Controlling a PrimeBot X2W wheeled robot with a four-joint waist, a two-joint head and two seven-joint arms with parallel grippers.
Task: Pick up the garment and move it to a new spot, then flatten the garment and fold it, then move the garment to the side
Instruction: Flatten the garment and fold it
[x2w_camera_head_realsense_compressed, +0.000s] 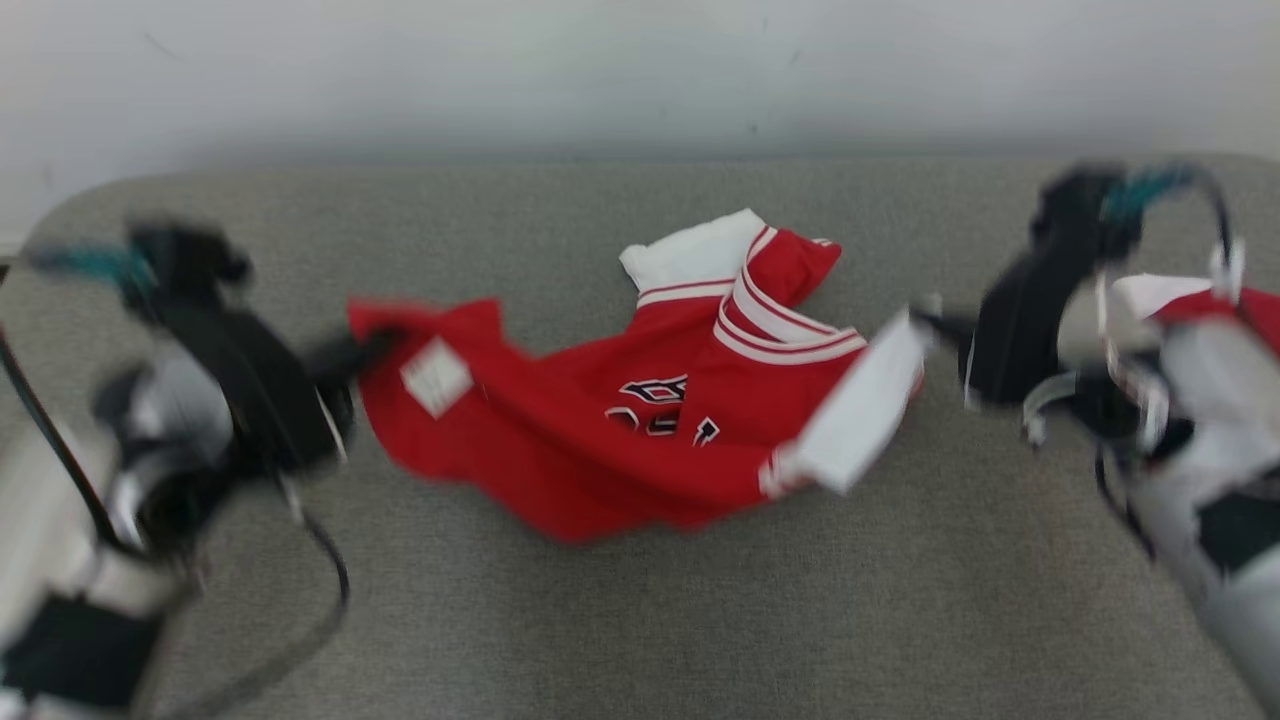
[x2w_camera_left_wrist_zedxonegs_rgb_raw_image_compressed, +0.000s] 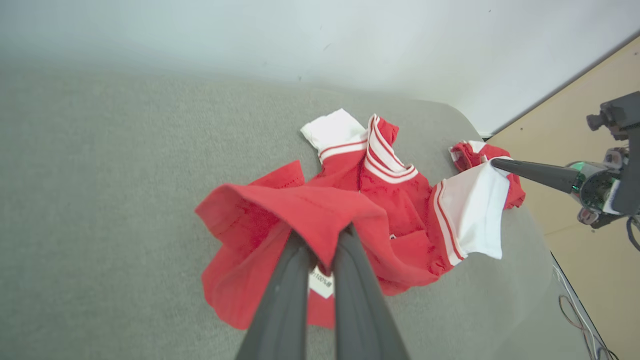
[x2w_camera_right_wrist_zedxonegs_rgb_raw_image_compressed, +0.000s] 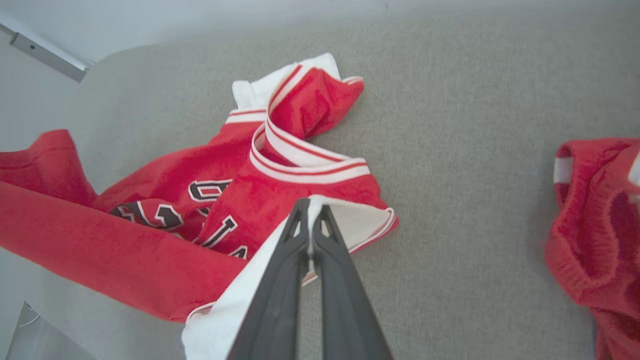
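Observation:
A red garment (x2w_camera_head_realsense_compressed: 610, 440) with white sleeves, striped trim and dark lettering hangs stretched between my two grippers above the grey table (x2w_camera_head_realsense_compressed: 640, 620). My left gripper (x2w_camera_head_realsense_compressed: 365, 350) is shut on its red hem; in the left wrist view the hem (x2w_camera_left_wrist_zedxonegs_rgb_raw_image_compressed: 300, 210) drapes over the closed fingertips of that gripper (x2w_camera_left_wrist_zedxonegs_rgb_raw_image_compressed: 325, 245). My right gripper (x2w_camera_head_realsense_compressed: 925, 320) is shut on a white sleeve (x2w_camera_head_realsense_compressed: 860, 410). Seen from the right wrist, that gripper (x2w_camera_right_wrist_zedxonegs_rgb_raw_image_compressed: 311, 205) pinches the sleeve's edge (x2w_camera_right_wrist_zedxonegs_rgb_raw_image_compressed: 350, 225). The middle of the garment (x2w_camera_right_wrist_zedxonegs_rgb_raw_image_compressed: 225, 190) sags to the table.
A second red and white garment (x2w_camera_right_wrist_zedxonegs_rgb_raw_image_compressed: 595, 240) lies bunched at the table's right end, by my right arm (x2w_camera_head_realsense_compressed: 1180, 400). A pale wall (x2w_camera_head_realsense_compressed: 640, 70) runs behind the table. Tan floor (x2w_camera_left_wrist_zedxonegs_rgb_raw_image_compressed: 590, 150) and cables (x2w_camera_left_wrist_zedxonegs_rgb_raw_image_compressed: 575, 315) lie past the table's rounded edge.

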